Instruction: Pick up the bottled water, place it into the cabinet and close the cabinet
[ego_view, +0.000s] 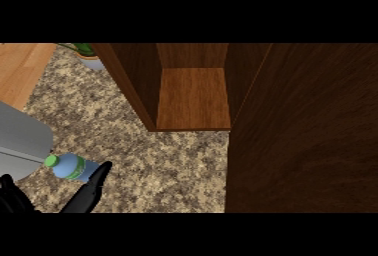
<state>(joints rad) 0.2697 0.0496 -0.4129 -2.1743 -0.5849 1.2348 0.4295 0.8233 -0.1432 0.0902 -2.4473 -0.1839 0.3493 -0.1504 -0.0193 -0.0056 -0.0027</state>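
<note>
Kitchen: granite ctr (162, 160), wood cabinet (192, 100)

Bottled water (71, 166) base behind left hand (87, 192); plant (87, 51) half past top edge.

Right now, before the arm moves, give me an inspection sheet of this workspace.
Surface: speckled stone counter.
Job's things: bottle at lower left, green cap pointing left; cabinet open, door swung out at right.
Clutter: plant in a pot at far left, beside the cabinet.
Hands: left hand open, a straight finger against the bottle; right hand not in view.
Cables: nothing seen.
Surroundings: wood surface beyond the counter's left edge.
</note>
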